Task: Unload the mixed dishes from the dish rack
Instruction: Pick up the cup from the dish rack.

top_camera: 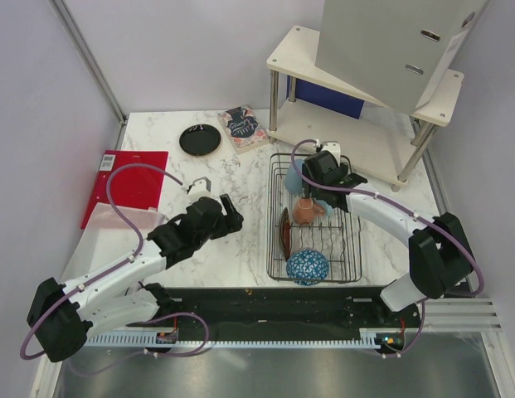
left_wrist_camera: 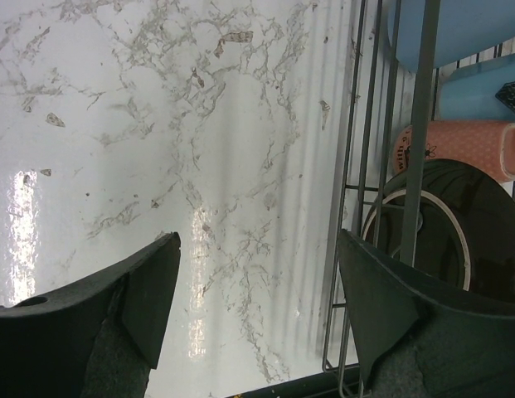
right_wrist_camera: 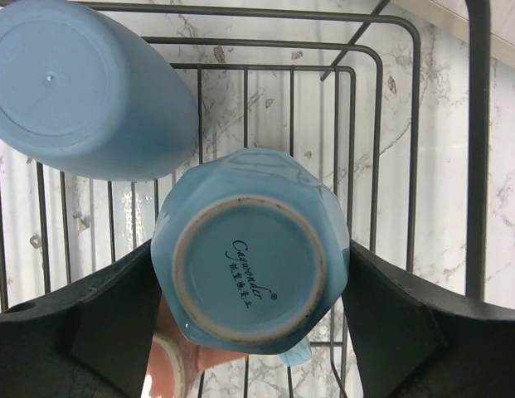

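Note:
The black wire dish rack (top_camera: 354, 249) stands right of centre. It holds a light-blue cup (top_camera: 294, 177), a salmon-pink mug (top_camera: 305, 210), an upright dark red-brown plate (top_camera: 284, 232) and a blue-and-white patterned bowl (top_camera: 308, 267). My right gripper (right_wrist_camera: 250, 274) is down in the rack's far end, its fingers pressed on both sides of a second, upside-down light-blue cup (right_wrist_camera: 250, 257). The first cup (right_wrist_camera: 83, 91) lies beside it and the pink mug (right_wrist_camera: 170, 369) is just below. My left gripper (left_wrist_camera: 257, 249) is open and empty over the marble, just left of the rack wall (left_wrist_camera: 357, 166). No yellowish plate shows.
A black plate (top_camera: 200, 139) and a patterned booklet (top_camera: 245, 127) lie on the far side of the table. A red folder (top_camera: 128, 182) lies at the left. The white two-tier shelf (top_camera: 357, 124) stands behind the rack.

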Robot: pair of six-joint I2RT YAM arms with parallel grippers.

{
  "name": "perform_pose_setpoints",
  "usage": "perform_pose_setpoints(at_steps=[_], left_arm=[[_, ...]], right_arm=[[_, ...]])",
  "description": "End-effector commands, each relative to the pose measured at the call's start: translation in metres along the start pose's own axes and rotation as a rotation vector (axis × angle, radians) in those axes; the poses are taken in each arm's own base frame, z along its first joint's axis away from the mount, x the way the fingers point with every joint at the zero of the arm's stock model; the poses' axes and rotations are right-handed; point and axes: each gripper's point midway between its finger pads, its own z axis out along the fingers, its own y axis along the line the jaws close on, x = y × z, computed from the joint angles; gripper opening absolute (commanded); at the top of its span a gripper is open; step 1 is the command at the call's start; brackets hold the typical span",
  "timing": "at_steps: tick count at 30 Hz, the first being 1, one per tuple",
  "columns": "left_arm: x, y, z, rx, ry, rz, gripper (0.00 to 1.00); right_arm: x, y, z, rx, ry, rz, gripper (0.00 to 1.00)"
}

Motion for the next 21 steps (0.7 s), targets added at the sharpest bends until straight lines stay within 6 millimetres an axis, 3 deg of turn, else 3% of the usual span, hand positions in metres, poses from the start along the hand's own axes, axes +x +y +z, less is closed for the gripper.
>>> perform_pose_setpoints(at_steps=[1, 5, 11, 14, 18, 19, 21], left_arm=[[-0.003, -0.002, 0.002, 0.011, -0.020, -0.001, 0.83], [-0.004, -0.002, 0.003, 0.007, -0.024, 0.001, 0.82], [-0.009, -0.006, 0.002, 0.015, -0.037, -0.002, 0.82], [-0.010, -0.008, 0.002, 0.022, -0.040, -0.012, 0.82], [-0.007, -0.017, 0.003, 0.065, -0.027, -0.047, 0.82], [-0.007, -0.019, 0.002, 0.074, -0.028, -0.064, 0.82], [-0.011, -0.027, -0.001, 0.127, -0.042, -0.089, 0.82]], right_arm=[[-0.042, -0.003, -0.029, -0.020, -0.125, 0.054, 0.52], [-0.055, -0.004, -0.048, -0.051, -0.149, 0.074, 0.51], [-0.087, -0.004, -0.096, -0.142, -0.225, 0.120, 0.49], [-0.098, -0.001, -0.121, -0.217, -0.268, 0.145, 0.41], [-0.104, 0.003, -0.151, -0.326, -0.315, 0.183, 0.22], [-0.102, 0.004, -0.154, -0.344, -0.310, 0.191, 0.12], [-0.105, 0.002, -0.169, -0.381, -0.342, 0.220, 0.00]])
